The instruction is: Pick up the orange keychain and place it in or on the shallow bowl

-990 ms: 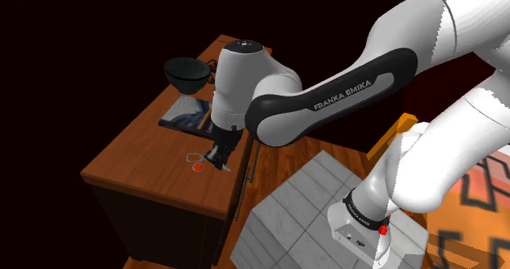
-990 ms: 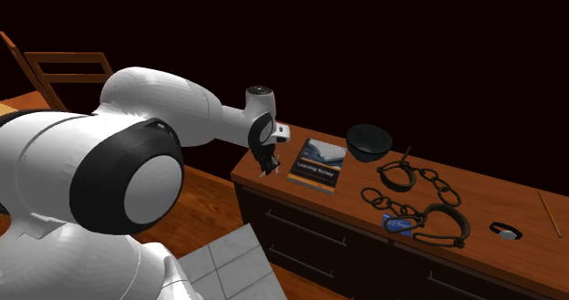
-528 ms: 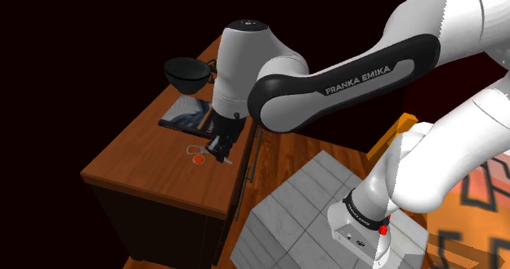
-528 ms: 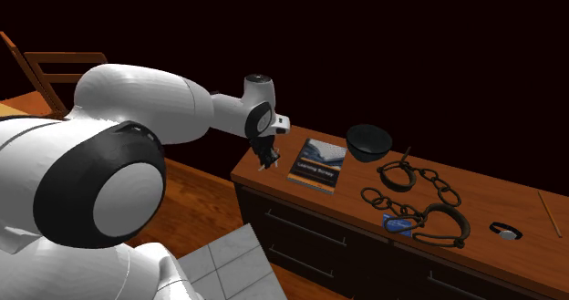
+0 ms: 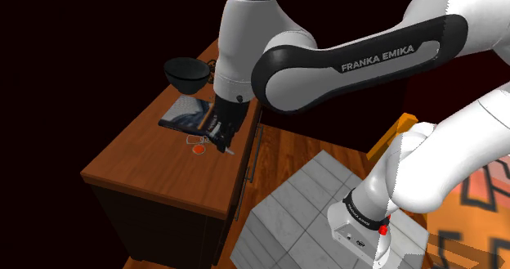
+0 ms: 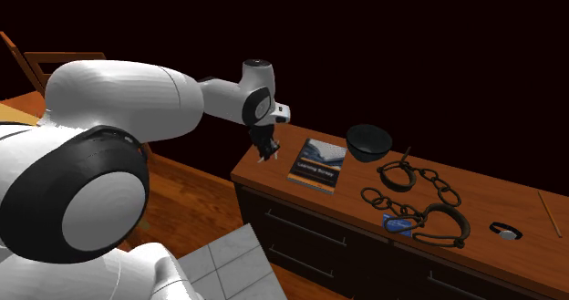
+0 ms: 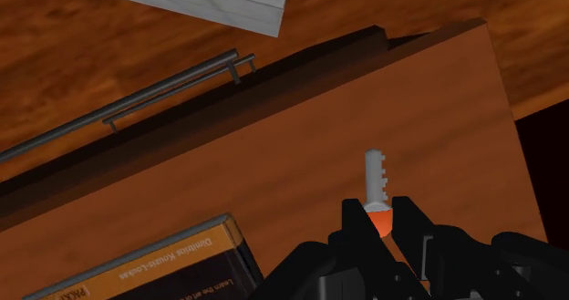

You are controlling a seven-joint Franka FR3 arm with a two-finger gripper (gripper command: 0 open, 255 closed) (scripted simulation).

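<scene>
My black gripper (image 5: 219, 139) hangs a little above the near end of the wooden dresser top (image 5: 151, 165), beside the book (image 5: 186, 114). It is shut on the orange keychain (image 5: 197, 150), whose ring and orange tag dangle off the surface at the shoulder view's left of the fingers. In the wrist view the fingers (image 7: 354, 227) clasp the keychain's orange head (image 7: 379, 220), and a grey key blade sticks out past them. The dark shallow bowl (image 5: 186, 73) stands beyond the book at the far end; in the second exterior view the bowl (image 6: 368, 141) is to the right of the gripper (image 6: 267, 152).
Dark chain links (image 6: 401, 193), a dark loop (image 6: 443, 225), a small blue item (image 6: 397, 222), a small black-and-white item (image 6: 503, 229) and a thin stick (image 6: 550, 214) lie further along the dresser. Drawer handles (image 7: 173, 84) run along its front. A chair (image 6: 64, 70) stands behind the arm.
The gripper has risen off the dresser top with the keychain and shifted toward the book. The keychain now hangs clear of the surface.
</scene>
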